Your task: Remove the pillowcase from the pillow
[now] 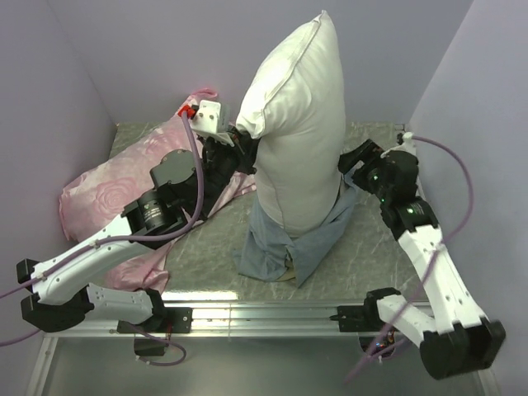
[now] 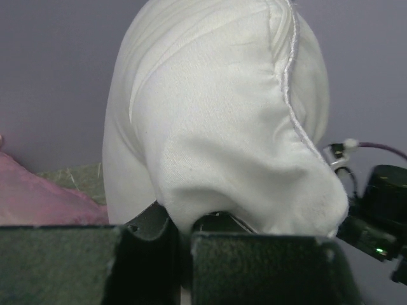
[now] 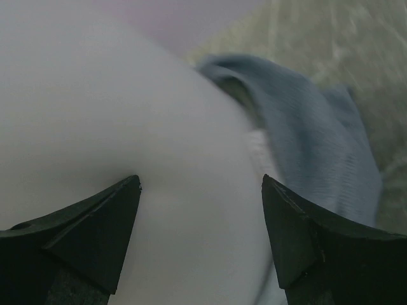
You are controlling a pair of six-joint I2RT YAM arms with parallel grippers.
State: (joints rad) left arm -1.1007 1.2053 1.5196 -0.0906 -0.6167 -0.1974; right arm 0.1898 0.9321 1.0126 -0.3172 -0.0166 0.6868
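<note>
The white pillow [image 1: 297, 124] stands upright in the middle of the table, most of it bare. The blue-grey pillowcase [image 1: 285, 243] is bunched round its lower end on the table. My left gripper [image 1: 244, 148] is shut on a fold of the pillow [image 2: 222, 140] at its left side. My right gripper [image 1: 353, 172] is open at the pillow's lower right side; its fingers [image 3: 102, 222] stand apart against the white pillow [image 3: 127, 127], with the pillowcase [image 3: 318, 146] just beyond.
A shiny pink rose-patterned pillow [image 1: 107, 194] lies at the left under my left arm. Purple walls close in the back and sides. The green-grey table top [image 1: 371, 256] shows at the right, and a metal rail [image 1: 264, 313] runs along the near edge.
</note>
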